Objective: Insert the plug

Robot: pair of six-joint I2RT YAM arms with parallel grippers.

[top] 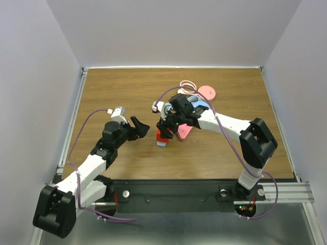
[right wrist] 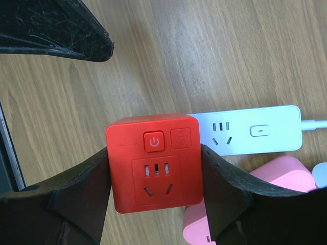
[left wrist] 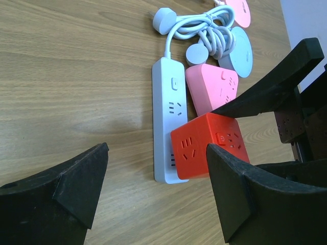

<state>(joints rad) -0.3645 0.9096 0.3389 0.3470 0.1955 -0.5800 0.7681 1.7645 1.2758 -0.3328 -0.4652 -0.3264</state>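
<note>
Wooden table (top: pixel 102 92), one red cube (right wrist: pixel 153 168), one white strip (left wrist: pixel 164 117)

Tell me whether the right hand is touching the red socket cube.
Touching. Right wrist view: the right hand clamps the red socket cube, fingers flush on both sides.

The red cube plug (right wrist: pixel 153 168), power button and socket face upward, stands upright over one end of the white power strip (right wrist: pixel 255 130), which extends toward 3 o'clock.
</note>
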